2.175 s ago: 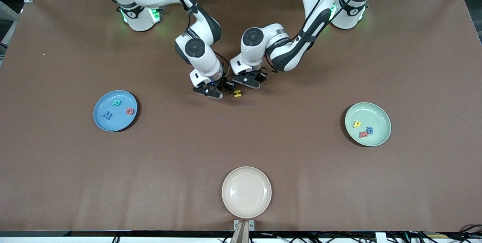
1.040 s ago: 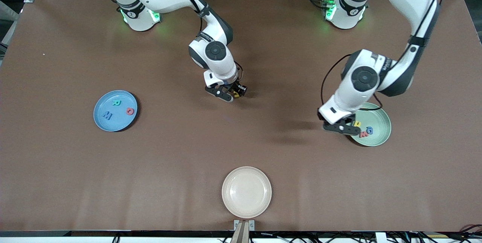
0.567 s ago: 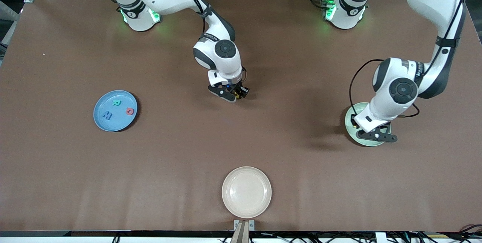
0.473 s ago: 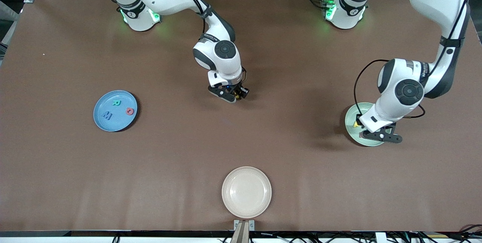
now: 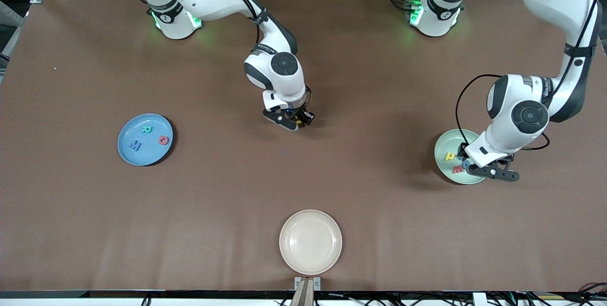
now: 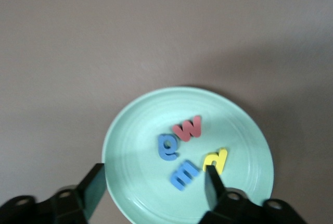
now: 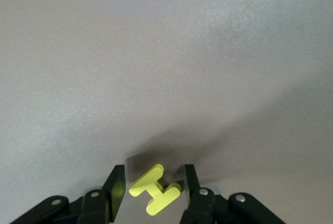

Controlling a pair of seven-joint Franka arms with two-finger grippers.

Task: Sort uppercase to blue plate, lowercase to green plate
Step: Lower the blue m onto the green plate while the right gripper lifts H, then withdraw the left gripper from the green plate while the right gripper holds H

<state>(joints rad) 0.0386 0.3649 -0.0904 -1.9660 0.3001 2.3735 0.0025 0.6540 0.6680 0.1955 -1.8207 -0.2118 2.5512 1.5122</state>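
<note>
**Yellow H between open fingers mid-desk; four small letters in the green plate**

Right end effector, low over the middle of the brown desk: fingers part open around the small yellow foam capital H, which sits tilted between the two pads in the right wrist view. In the front view only a speck of yellow shows at the fingertips.

Left end effector above the round pale mint-green plate at the left arm's end of the desk. Jaws spread wide, nothing between them. Four foam letters lie in the plate, close together: a red m-like letter, a blue a, a blue m-like letter and a yellow h. The front view shows the yellow and red ones; the arm's wrist covers part of the plate.

Round sky-blue plate at the right arm's end of the desk holds three capitals, apart from one another: teal-green R, blue W, red Q.

Round cream plate sits at the desk edge nearest the front camera, midway between the other two.

Readable writing: only the foam letters themselves. Lettering on the arm links is too small to make out.
</note>
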